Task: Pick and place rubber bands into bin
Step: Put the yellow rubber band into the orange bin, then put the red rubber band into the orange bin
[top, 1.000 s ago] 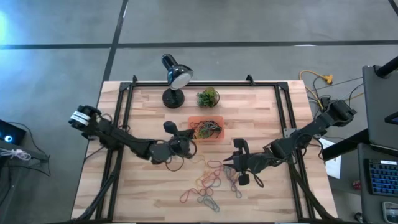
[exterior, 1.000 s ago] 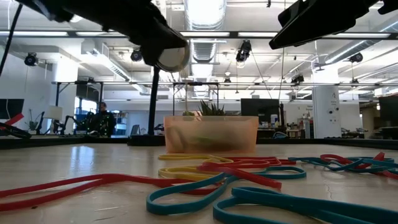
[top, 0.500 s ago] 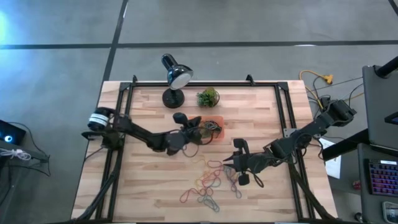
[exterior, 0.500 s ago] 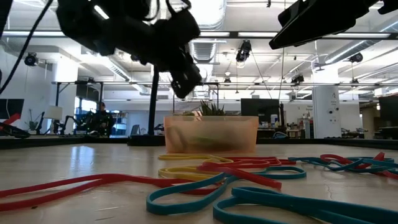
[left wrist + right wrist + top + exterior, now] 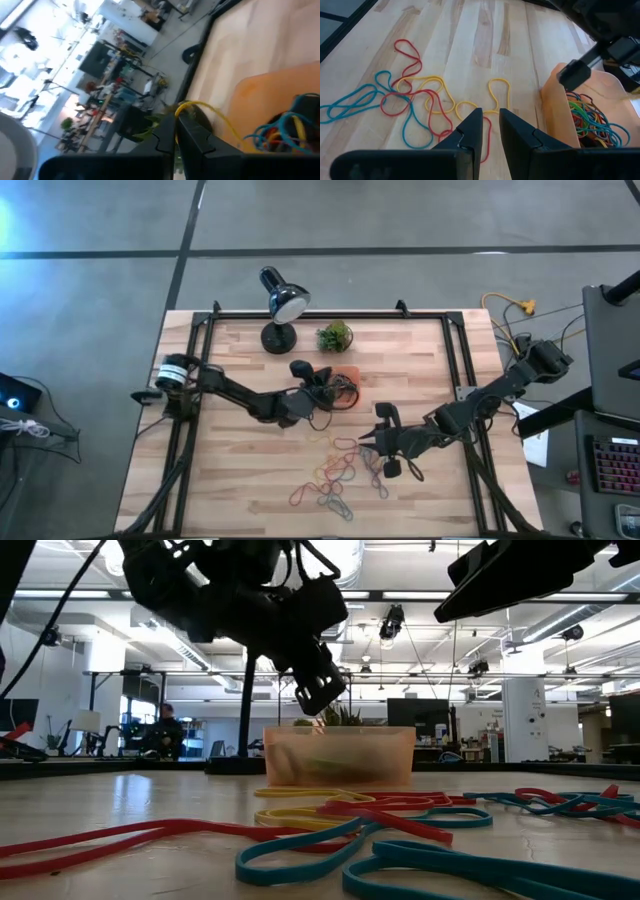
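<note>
- While loose rubber bands (image 5: 338, 470) sprawl across the bench (image 5: 230, 480) toward its near edge, the right gripper (image 5: 372, 442) hovers high beside them, fingers slightly apart and empty.
- Farther back, the left gripper (image 5: 322, 383) reaches over the bin (image 5: 349, 372), fingers pinched together on a yellow band (image 5: 220, 119).
- Behind the bin stand a plant ball (image 5: 335, 336) and lamp (image 5: 281, 307).

The left tool (image 5: 322, 383) hangs over the bin (image 5: 346, 376), blocking the way in from above. A desk lamp (image 5: 280, 305) and small plant (image 5: 335, 336) stand close behind the bin. Loose rubber bands (image 5: 338, 475) clutter the tabletop (image 5: 230, 470) in front, beside the right tool (image 5: 372, 442). The tabletop's left part lies open.
</note>
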`<action>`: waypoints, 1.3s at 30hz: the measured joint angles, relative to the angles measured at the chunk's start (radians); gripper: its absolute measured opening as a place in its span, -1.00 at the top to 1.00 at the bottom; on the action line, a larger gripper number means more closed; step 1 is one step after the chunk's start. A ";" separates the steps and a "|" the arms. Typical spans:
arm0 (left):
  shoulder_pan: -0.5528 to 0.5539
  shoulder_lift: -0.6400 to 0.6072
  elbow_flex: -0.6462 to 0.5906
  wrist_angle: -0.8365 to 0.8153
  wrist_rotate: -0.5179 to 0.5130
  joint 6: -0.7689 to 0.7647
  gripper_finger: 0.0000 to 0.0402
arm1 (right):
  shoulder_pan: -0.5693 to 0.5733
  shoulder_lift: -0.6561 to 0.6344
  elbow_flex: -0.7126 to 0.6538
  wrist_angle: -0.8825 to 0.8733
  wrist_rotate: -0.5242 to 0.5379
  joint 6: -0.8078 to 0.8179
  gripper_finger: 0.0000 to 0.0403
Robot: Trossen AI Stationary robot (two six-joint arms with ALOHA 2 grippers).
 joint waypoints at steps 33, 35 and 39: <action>0.044 -0.097 0.157 -0.630 0.303 -0.356 0.67 | 0.000 0.000 -0.006 0.001 0.000 0.001 0.71; 0.039 -0.100 0.156 -0.632 0.321 -0.360 0.67 | 0.000 0.000 -0.006 0.002 0.000 0.001 0.71; 0.049 -0.140 0.156 -0.672 0.473 -0.433 0.67 | 0.000 0.000 -0.007 0.001 0.000 0.001 0.71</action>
